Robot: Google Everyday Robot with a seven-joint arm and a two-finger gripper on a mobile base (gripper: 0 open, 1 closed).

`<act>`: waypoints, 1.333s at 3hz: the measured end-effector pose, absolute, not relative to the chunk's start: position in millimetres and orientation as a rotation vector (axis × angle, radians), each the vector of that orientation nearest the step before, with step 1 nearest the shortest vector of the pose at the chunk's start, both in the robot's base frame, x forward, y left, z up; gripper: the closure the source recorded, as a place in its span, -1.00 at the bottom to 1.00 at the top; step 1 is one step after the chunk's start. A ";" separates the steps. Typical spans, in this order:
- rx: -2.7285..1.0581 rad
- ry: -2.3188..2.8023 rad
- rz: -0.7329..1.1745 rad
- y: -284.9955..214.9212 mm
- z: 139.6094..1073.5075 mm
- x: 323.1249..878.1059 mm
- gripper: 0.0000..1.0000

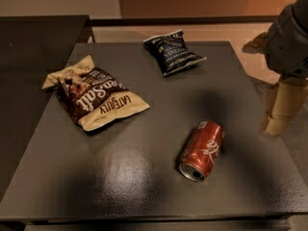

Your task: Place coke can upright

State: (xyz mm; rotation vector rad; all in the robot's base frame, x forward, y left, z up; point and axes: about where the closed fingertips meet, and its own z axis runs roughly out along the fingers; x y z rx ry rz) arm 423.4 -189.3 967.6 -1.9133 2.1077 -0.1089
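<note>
The coke can (202,149) is red with white script and silver ends. It lies on its side on the dark table (120,172), right of the middle, with its open-top end towards the front edge. My gripper (282,108) hangs at the right edge of the view, just off the table's right side. It is to the right of the can, a little above it, and apart from it. It holds nothing that I can see.
A brown and cream snack bag (94,94) lies flat at the left of the table. A dark blue chip bag (172,50) lies at the back centre. A second dark surface (33,37) adjoins the table at the back left. Light floor shows beyond the right edge.
</note>
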 end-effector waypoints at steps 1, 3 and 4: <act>-2.103 1.977 -0.099 -167.5 952.6 405.3 -1.00; -2.494 1.603 -0.033 -119.4 916.6 371.6 -1.00; -2.651 1.403 0.001 -97.7 902.7 370.5 -1.00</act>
